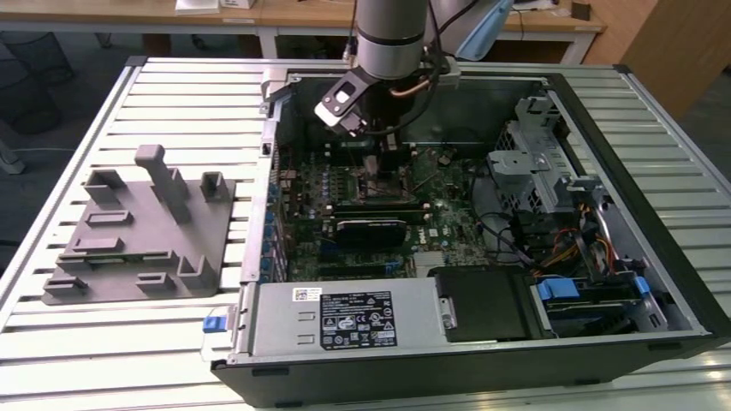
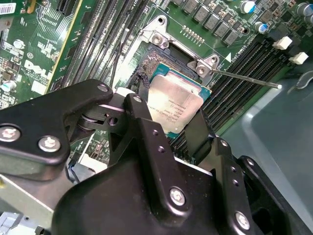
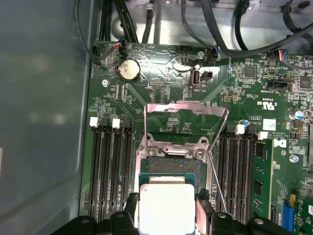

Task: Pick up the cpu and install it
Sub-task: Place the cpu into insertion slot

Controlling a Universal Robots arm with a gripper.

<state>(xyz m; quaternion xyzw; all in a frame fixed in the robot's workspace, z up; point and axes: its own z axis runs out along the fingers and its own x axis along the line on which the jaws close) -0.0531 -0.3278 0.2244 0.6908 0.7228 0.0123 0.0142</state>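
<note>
Just over the socket [image 3: 173, 166], the gripper [image 3: 167, 204] clamps the faintly printed cpu [image 3: 167, 215].

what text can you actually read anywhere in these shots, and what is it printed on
Silvery square cpu: faint lines of print on its top, too small to read.
Dark printed label on the silver metal box: too small to read.
Green motherboard: white printed codes, too small to read.

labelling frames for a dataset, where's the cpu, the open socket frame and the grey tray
cpu [image 3: 167, 208]: first wrist view, middle of its silvery lid
open socket frame [image 3: 186, 105]: first wrist view, its lifted crossbar
grey tray [image 1: 149, 233]: exterior view, flat base
</note>
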